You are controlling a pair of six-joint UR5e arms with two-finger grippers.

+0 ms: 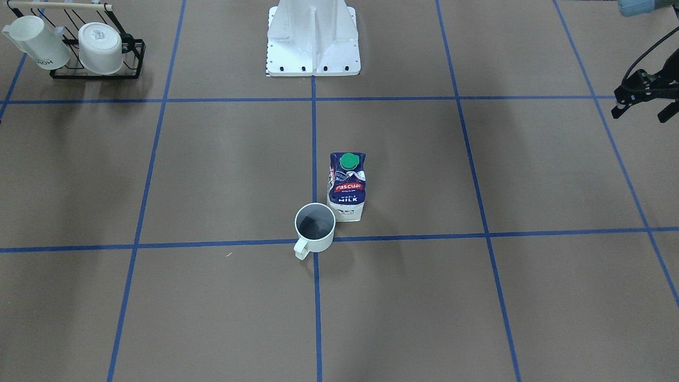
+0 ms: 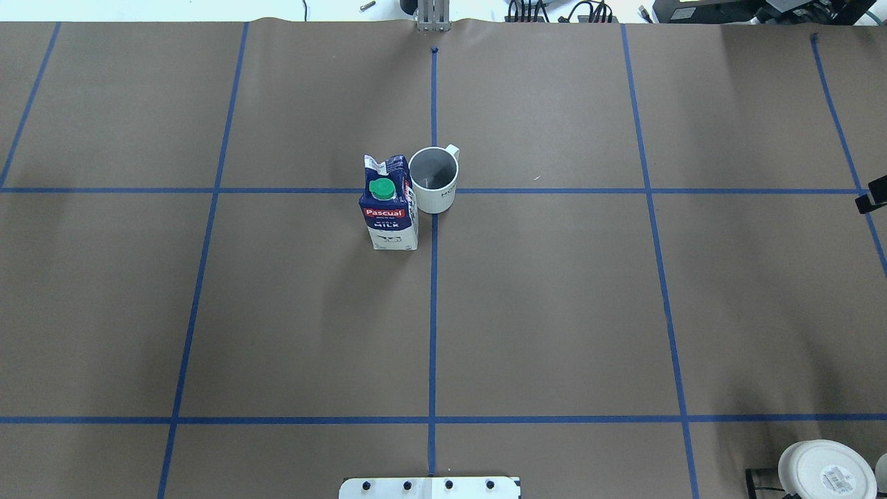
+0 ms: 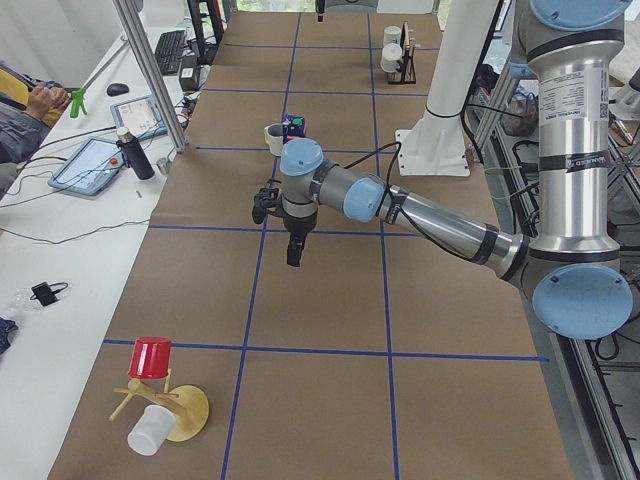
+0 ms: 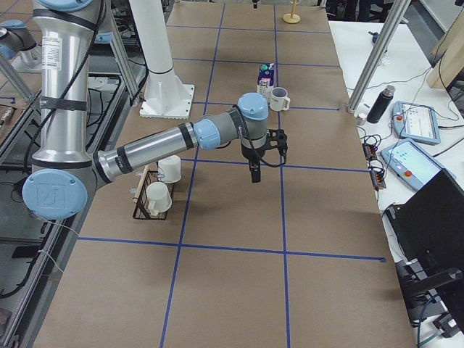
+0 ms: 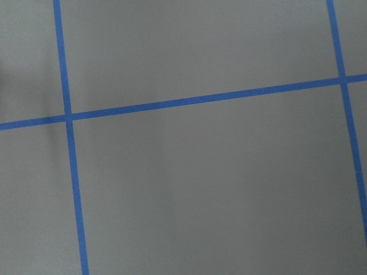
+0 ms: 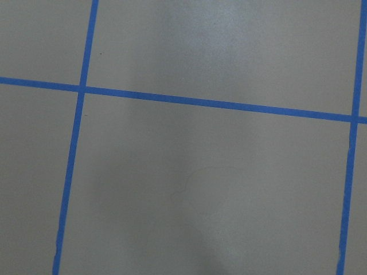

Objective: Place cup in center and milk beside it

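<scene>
Cup point(image 1: 314, 227) upright on the table point(image 1: 223, 175), sitting on the crossing of the centre tape lines point(image 1: 403, 236). Its mouth is up and the inside is grey. Handle points away from the robot and slightly to its right.

Milk point(image 1: 347, 185) upright just beside the cup, on the robot's left and a little nearer the base point(image 1: 313, 42). Green cap on top, label faces the operators' side. Touching or a hair apart: cannot tell.

Left gripper point(image 1: 639, 115) hangs well apart from both, out at the table's left end. Fingers spread, nothing between them.

Right gripper point(image 2: 872, 201) shows in full in the right view. It is spread fully.

A black rack point(image 1: 98, 66) with two white mugs stands at the robot's right end.
</scene>
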